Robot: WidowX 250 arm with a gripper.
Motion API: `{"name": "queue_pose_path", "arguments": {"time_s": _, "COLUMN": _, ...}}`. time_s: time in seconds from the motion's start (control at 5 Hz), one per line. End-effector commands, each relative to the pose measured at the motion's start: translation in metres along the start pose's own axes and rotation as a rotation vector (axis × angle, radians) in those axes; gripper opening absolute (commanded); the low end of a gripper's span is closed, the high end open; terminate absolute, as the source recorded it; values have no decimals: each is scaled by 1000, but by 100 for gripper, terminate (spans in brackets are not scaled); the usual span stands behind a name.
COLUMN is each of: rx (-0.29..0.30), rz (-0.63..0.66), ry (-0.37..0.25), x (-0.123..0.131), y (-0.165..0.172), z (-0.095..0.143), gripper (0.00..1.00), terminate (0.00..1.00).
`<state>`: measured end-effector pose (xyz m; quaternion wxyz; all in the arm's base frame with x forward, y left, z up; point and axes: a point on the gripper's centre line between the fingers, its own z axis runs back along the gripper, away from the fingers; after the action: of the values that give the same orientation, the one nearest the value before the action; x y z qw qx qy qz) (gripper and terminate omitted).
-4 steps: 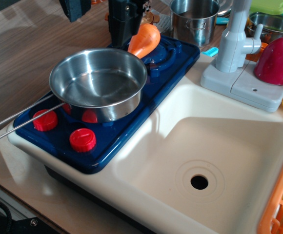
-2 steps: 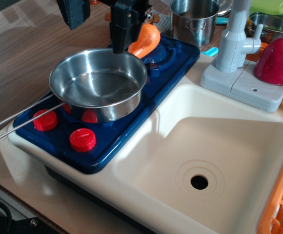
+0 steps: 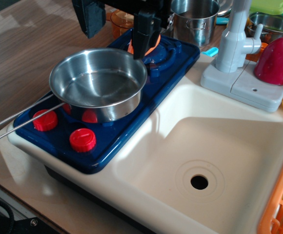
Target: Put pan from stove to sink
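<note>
The shiny steel pan [image 3: 97, 85] sits on the dark blue stove [image 3: 131, 114], its wire handle [image 3: 14, 123] sticking out to the left past the stove's edge. My black gripper [image 3: 118, 28] hangs open and empty above the pan's far rim. Its left finger [image 3: 90, 17] is behind the pan and its right finger [image 3: 146, 33] is just above the rim at the far right. The cream sink [image 3: 229, 146] with its round drain hole [image 3: 199, 182] lies to the right of the stove. The grey faucet [image 3: 235, 36] stands behind the sink.
An orange toy [image 3: 154, 43] lies on the back burner, mostly hidden by my right finger. A taller steel pot [image 3: 195, 19], a small steel bowl [image 3: 273, 24] and a dark red item [image 3: 276, 61] stand at the back. An orange rack [image 3: 278, 204] borders the sink's right side.
My gripper has moved to the right and slightly down, so its right finger now covers the orange toy. The pan has not moved.
</note>
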<state>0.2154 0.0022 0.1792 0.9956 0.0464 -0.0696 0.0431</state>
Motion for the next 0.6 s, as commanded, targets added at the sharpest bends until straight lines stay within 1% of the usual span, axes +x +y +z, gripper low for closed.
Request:
{"name": "queue_pose_path", "arguments": {"time_s": 0.0, "rx": -8, "rz": 55, "ry": -84, "x": -7, "y": -13, "z": -7, "gripper": 100, "terminate": 0}}
{"name": "queue_pose_path", "arguments": {"time_s": 0.2, "rx": -15, "rz": 71, "ry": -103, "x": -10, "y": -15, "z": -17, "gripper": 100, "terminate": 0}}
{"name": "queue_pose_path", "arguments": {"time_s": 0.4, "rx": -40, "rz": 69, "ry": -116, "x": -11, "y": -13, "z": -25, "gripper": 100, "terminate": 0}}
